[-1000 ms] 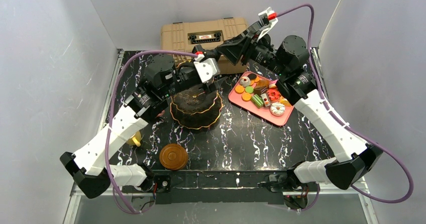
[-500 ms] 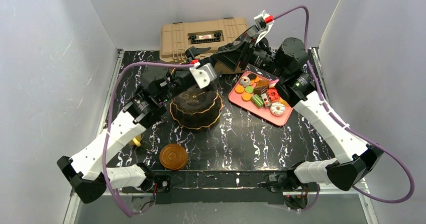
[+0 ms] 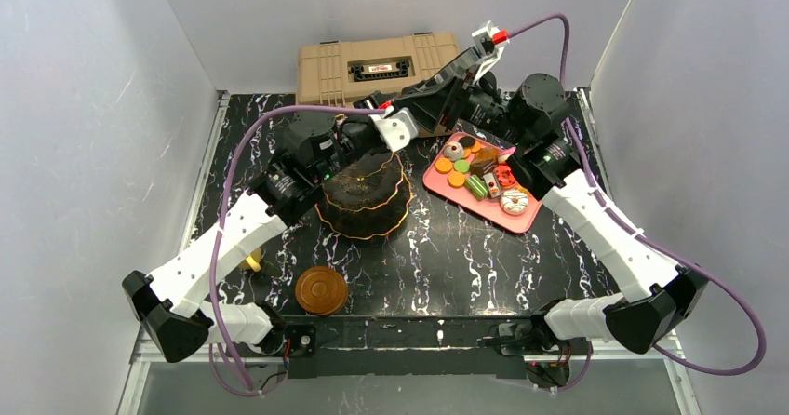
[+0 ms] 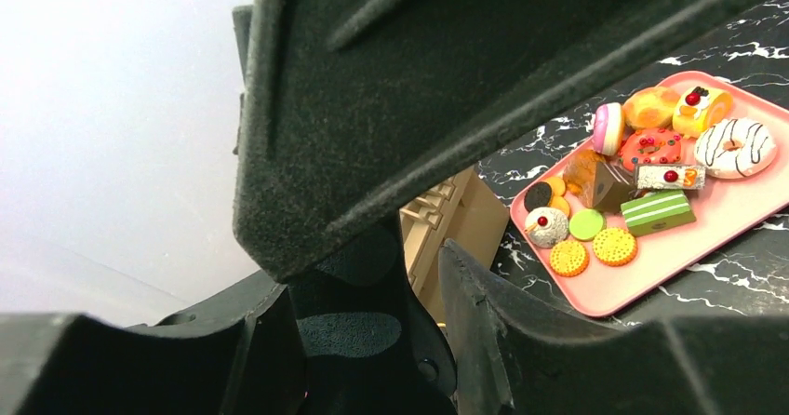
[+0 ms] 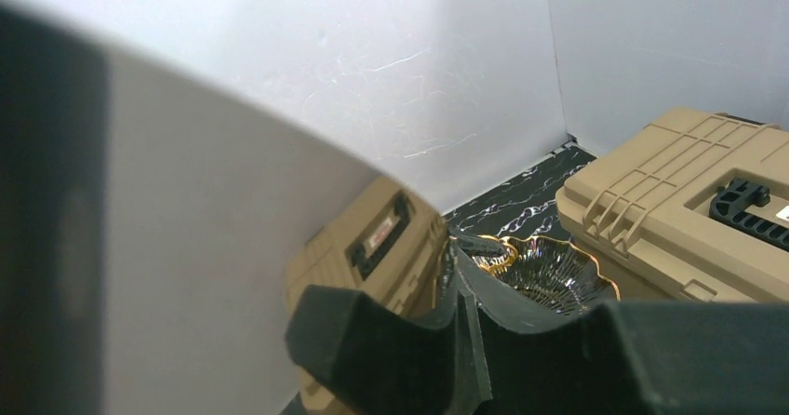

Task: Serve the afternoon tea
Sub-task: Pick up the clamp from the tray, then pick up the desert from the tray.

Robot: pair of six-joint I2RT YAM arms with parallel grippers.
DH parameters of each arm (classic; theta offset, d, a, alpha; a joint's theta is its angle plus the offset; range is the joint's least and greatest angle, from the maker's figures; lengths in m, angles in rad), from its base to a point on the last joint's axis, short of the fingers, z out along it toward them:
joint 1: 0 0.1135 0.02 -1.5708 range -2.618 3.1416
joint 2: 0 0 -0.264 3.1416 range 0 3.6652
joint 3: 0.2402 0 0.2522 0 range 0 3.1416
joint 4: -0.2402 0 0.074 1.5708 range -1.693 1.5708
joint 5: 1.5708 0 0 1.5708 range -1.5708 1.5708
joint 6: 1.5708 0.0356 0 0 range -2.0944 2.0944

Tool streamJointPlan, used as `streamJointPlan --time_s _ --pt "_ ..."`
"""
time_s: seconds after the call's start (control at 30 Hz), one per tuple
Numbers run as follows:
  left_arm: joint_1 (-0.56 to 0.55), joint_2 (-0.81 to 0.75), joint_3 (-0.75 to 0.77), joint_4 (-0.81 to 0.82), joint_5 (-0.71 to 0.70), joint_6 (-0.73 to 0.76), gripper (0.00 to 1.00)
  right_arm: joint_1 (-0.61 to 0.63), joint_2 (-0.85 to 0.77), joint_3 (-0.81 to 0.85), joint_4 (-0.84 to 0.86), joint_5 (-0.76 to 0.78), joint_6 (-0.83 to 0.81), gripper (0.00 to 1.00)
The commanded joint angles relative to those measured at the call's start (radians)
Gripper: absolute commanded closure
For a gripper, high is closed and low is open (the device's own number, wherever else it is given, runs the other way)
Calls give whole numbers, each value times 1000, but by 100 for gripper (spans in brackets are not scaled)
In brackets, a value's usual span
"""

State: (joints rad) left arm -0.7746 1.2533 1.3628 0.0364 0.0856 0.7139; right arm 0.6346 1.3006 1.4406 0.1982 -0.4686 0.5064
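Across the marbled bench: tan toolbox at the far edge, three-tier stand mid-bench, pink pastry tray just right; my left claw and right claw meet over its far side, the left is about half open, and I cannot tell the right's opening

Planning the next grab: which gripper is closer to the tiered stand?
Left. The left gripper hangs just above the tiered stand's far rim; the right gripper is farther back, by the tan toolbox's front edge.

The left arm and right arm wear white link shells between black joint housings. A purple cable trails along each. Red caps tip white wrist mounts; the jaws are matte black.
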Motion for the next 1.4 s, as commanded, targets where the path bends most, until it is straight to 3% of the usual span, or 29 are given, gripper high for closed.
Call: streamJointPlan --time_s 0.0,0.17,0.27,0.4,0.53,0.83,0.9,1.0,1.07,1.1,1.17,1.37 --pt "-2 -20 29 28 -33 22 76 3 -30 -18 89 23 61 50" --pt "-2 -30 3 46 -28 58 93 4 -35 -24 85 24 88 41" --pt "-2 -39 -18 72 -23 95 97 3 -35 -17 62 36 105 34" --pt "-2 -46 -47 109 -19 128 100 4 -30 -2 31 47 121 32" --pt "-2 -59 -70 123 -5 162 100 3 -18 10 3 53 129 34" --pt "-11 -82 -106 131 23 157 100 3 -14 -7 78 101 171 50" --pt "-11 -89 -112 130 39 138 91 4 -11 -13 82 102 172 52" --pt "-12 -104 -127 122 80 113 40 3 -11 -26 82 108 171 53" --pt "-12 -116 -126 102 100 82 17 3 -21 -34 64 125 148 53" --pt "-11 -119 -115 82 101 61 10 3 -28 -35 38 137 132 53" --pt "-12 -120 -69 -4 86 -2 2 3 -48 -39 -7 173 83 53" --pt "-11 -148 56 -211 31 -152 2 2 -123 -74 -178 351 -103 50"
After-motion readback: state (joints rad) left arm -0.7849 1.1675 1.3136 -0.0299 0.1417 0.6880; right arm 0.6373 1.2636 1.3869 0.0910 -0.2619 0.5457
